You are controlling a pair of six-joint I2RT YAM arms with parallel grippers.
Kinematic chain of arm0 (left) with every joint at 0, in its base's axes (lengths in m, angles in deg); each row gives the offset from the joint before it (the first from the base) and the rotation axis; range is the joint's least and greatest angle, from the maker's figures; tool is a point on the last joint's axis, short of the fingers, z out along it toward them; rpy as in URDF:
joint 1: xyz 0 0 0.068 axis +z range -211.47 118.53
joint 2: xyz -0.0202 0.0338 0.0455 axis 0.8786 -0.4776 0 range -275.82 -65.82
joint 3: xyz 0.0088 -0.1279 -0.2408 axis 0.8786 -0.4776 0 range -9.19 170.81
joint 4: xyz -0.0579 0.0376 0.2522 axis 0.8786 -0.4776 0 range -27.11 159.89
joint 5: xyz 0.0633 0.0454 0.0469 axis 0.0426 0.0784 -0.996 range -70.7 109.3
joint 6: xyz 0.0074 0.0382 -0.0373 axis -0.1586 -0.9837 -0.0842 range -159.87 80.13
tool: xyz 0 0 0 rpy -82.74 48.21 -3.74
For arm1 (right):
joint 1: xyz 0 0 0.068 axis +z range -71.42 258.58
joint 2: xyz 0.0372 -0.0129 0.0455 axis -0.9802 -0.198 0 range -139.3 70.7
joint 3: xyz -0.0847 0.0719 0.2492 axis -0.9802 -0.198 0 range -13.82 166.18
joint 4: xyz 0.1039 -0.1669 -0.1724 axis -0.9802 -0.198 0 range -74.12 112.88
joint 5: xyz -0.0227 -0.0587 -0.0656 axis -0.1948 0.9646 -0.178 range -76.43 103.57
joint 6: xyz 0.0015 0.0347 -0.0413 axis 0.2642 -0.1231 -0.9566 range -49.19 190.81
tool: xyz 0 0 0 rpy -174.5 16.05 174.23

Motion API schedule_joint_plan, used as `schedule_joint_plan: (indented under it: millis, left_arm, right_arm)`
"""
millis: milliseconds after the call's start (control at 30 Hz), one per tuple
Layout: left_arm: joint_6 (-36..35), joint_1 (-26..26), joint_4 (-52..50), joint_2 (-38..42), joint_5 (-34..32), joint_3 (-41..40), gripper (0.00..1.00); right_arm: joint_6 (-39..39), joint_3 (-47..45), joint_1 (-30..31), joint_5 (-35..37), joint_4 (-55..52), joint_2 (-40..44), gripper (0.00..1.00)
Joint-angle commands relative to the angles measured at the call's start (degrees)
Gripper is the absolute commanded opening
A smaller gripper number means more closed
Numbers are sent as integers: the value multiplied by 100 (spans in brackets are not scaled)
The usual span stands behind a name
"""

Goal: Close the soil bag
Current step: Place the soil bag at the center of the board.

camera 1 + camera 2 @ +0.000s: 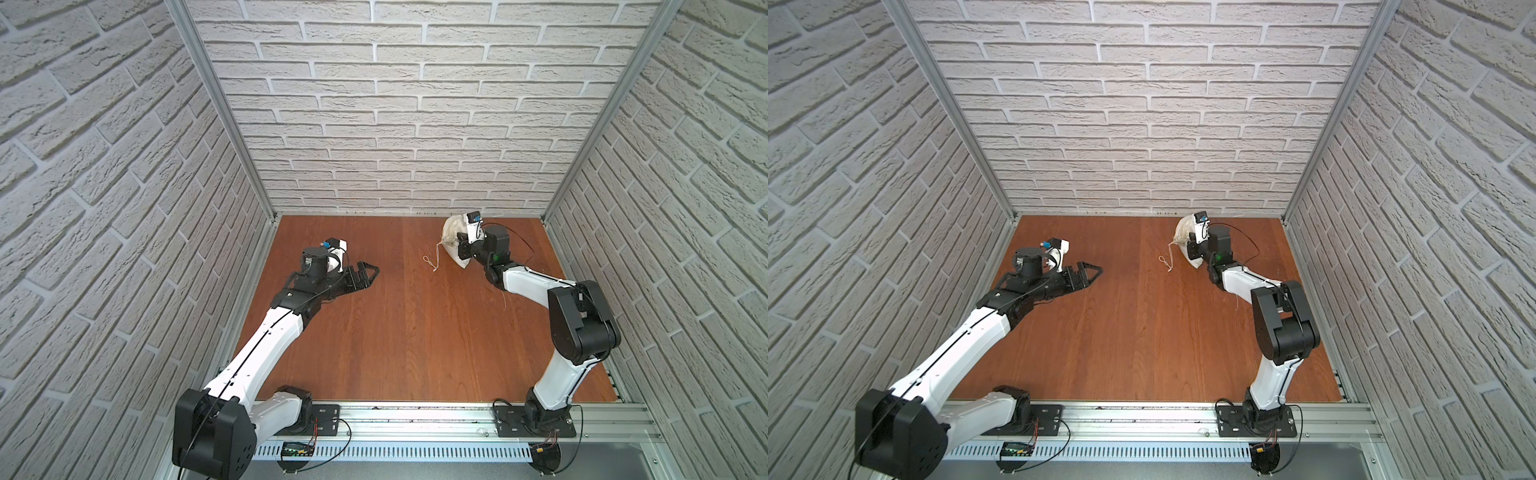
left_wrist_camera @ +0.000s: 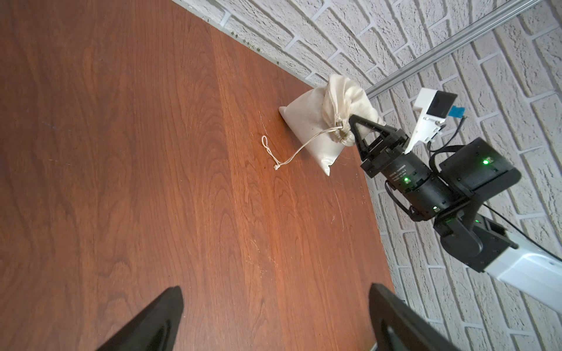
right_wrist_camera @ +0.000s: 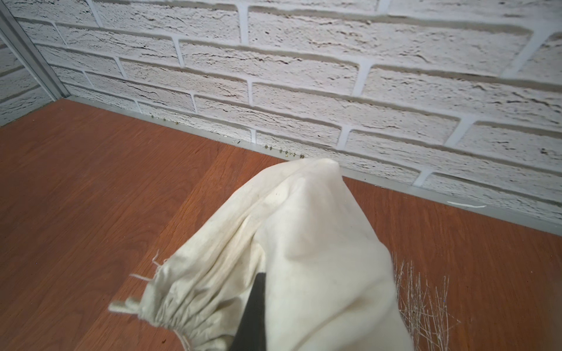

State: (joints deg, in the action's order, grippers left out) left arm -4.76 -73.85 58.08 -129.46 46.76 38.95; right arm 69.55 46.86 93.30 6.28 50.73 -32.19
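Note:
The soil bag (image 1: pixel 451 237) (image 1: pixel 1183 237) is a cream cloth sack lying at the far right of the wooden table, close to the back wall. Its neck (image 2: pixel 342 136) is gathered. A thin beige cord (image 2: pixel 299 149) trails from the neck across the table to a knot (image 2: pixel 276 166). My right gripper (image 1: pixel 462 246) (image 2: pixel 355 121) is shut on the bag's cloth beside the gathered neck. One black finger (image 3: pixel 254 310) shows between the folds of the bag (image 3: pixel 304 237). My left gripper (image 1: pixel 371 277) (image 1: pixel 1094 277) (image 2: pixel 275 290) hovers open and empty at the table's left side, far from the bag.
Loose pale fibres (image 1: pixel 503 301) (image 3: pixel 425 304) lie on the table by the right arm. Brick-pattern walls close in the back and both sides, with metal posts (image 1: pixel 571 166) at the corners. An aluminium rail (image 1: pixel 415 419) runs along the front edge.

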Motion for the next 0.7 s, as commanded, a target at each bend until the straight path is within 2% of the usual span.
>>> schedule_joint_plan:
  millis: [0, 333, 667]
  left_arm:
    - [18, -8, 129, 148, -71, -71, 98]
    - [31, -4, 241, 236, -80, -177, 98]
    - [26, -92, 351, 237, -102, -238, 98]
  right_arm:
    - [144, -134, -20, -42, 345, 334, 3]
    - [292, -548, -42, 19, 294, 474, 3]
    - [632, -721, -40, 56, -285, 557, 3]
